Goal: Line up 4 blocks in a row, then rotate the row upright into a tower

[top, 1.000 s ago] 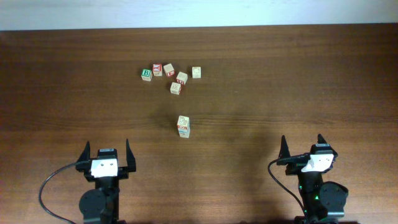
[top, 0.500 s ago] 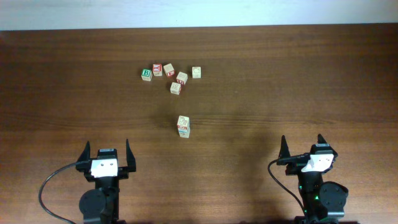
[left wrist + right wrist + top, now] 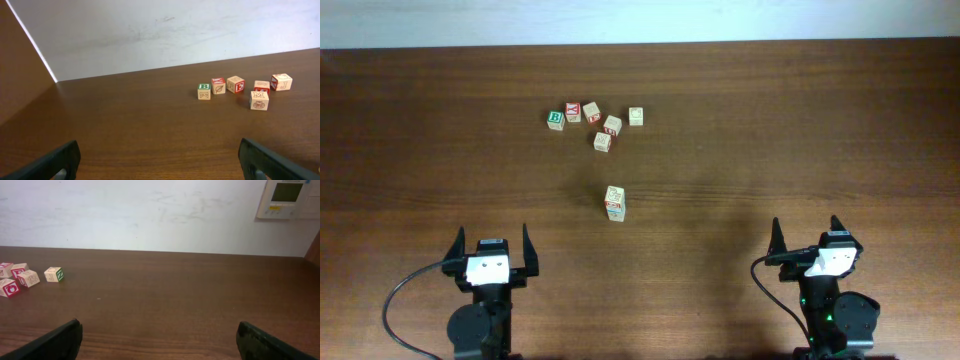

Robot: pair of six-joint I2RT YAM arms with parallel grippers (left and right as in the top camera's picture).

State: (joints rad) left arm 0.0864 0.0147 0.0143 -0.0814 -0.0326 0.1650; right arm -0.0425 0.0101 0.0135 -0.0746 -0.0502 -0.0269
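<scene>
Overhead view: brown wooden table (image 3: 800, 120) fills the frame, with a pale wall strip along the far edge. Left gripper (image 3: 493, 233) sits at the near left edge and right gripper (image 3: 805, 224) at the near right edge. Both have their jaws spread wide, with nothing between them and nothing touched. Both are well apart from every block.

Most of the task cubes are in one loose cluster, far and left of centre:
- E block (image 3: 591, 112) is at the back, just beside the red Y cube (image 3: 573, 111).
- Red-trimmed block (image 3: 612, 125) is near the E block, to its near right.
- Pale block (image 3: 603, 141) is on the near side of the cluster and seems to touch the red-trimmed one at a corner.
- J block (image 3: 636, 116) is set a little apart at the right end.

Green B cube (image 3: 555, 117) closes the left end, right next to the Y cube.

Lone block (image 3: 614, 203) lies between the cluster and the grippers. It looks longer than a single cube, so one or two cannot be told.

The left wrist view shows the cluster at upper right, with every cube flat on the table.
</scene>
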